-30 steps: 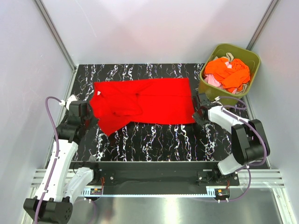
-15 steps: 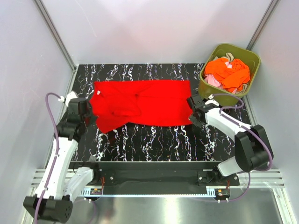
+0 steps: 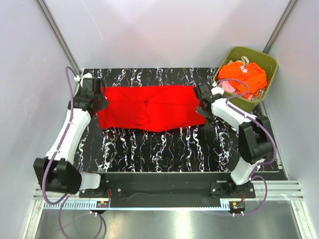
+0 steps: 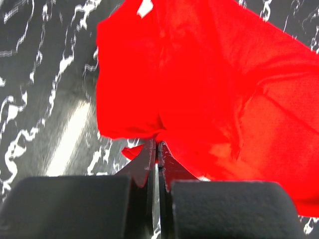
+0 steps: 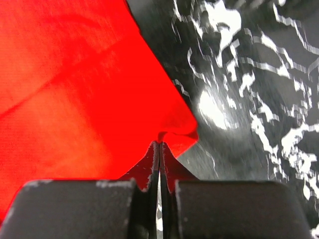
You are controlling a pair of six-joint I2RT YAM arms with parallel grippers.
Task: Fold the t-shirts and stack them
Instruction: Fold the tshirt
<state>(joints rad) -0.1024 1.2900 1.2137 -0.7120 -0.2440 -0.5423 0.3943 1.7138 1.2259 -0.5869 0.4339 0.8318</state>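
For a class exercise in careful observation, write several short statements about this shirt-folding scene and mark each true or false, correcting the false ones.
1. The left gripper is shut on the red t-shirt. True.
2. The right gripper hangs open above the bin. False: it is shut on the red t-shirt's edge, over the table.
3. The bin holds orange t-shirts. True.
4. The red t-shirt is folded into a small square. False: it is spread wide across the table, between the two grippers.
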